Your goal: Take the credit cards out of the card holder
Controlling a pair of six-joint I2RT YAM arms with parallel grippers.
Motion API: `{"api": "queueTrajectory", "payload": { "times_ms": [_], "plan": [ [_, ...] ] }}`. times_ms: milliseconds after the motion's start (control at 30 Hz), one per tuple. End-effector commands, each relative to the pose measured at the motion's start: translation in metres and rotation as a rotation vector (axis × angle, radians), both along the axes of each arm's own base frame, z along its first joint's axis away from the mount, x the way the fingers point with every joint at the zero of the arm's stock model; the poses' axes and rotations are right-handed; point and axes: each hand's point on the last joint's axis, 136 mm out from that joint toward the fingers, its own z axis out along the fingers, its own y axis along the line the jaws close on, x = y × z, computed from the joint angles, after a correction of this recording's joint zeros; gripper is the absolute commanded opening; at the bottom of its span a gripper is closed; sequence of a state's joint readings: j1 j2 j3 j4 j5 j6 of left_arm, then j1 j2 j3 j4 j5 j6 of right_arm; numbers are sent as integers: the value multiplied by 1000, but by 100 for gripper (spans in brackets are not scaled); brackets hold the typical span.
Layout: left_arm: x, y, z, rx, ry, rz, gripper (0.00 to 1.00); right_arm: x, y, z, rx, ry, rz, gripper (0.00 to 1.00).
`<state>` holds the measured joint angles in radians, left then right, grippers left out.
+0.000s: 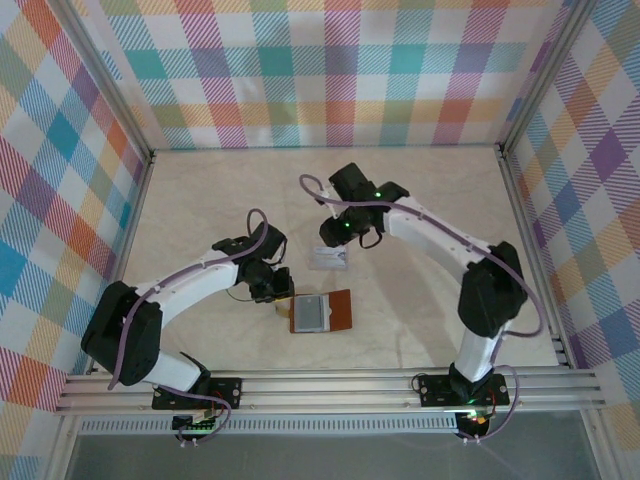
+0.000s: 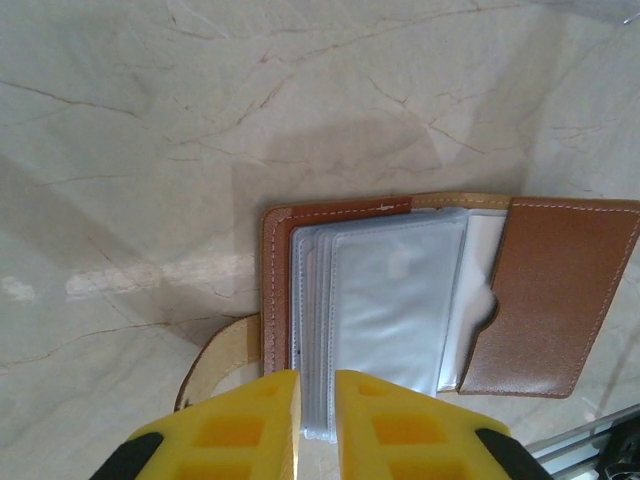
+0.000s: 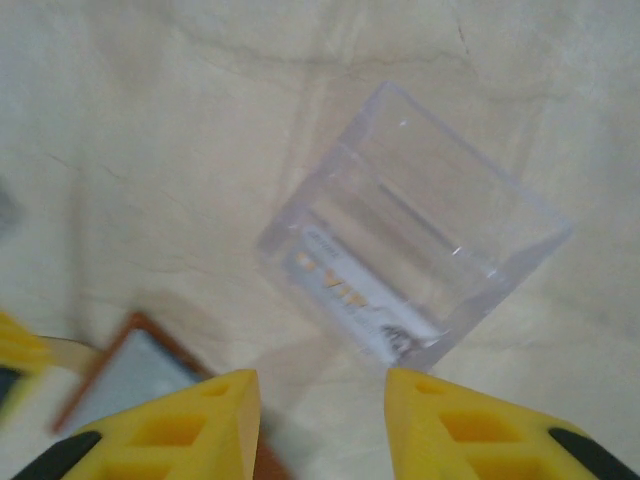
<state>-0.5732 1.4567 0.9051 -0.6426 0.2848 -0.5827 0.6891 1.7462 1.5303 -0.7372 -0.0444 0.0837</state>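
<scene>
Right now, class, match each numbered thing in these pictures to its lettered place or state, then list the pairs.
1 card holder
2 clear plastic box
3 right gripper
4 left gripper

a jaws wide apart, above the box
b lying open on the table
c fingers close together at the holder's edge
d has a credit card in it

Pairs: 1-b, 2-d, 3-a, 4-c

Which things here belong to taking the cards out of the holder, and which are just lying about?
Job: open card holder; credit card inside the clear box; left tool; right tool.
Lying about: clear box, perhaps the drop-off spot.
</scene>
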Motion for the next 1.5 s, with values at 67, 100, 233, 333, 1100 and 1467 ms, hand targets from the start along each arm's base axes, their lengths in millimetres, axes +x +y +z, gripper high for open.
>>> {"api": "queueTrajectory", "payload": {
  "times_ms": [67, 100, 233, 333, 1100, 1467],
  "plan": [
    [-3, -3, -12, -24, 39, -6, 14, -41, 18, -5, 267, 311, -263, 35],
    [-4, -2, -15, -15, 47, -4, 14, -47, 19, -8, 288, 352, -285, 35],
    [-7, 1, -31, 12, 79, -4, 12, -72, 24, -30, 346, 468, -314, 34],
    [-10, 4, -41, 30, 95, -2, 12, -86, 24, -50, 332, 533, -348, 34],
    [-26, 15, -66, 64, 128, -18, 10, -134, 84, -125, 242, 712, -331, 14],
    [-25, 16, -64, 65, 122, -16, 9, -139, 61, -144, 50, 671, -390, 28]
  ]
}}
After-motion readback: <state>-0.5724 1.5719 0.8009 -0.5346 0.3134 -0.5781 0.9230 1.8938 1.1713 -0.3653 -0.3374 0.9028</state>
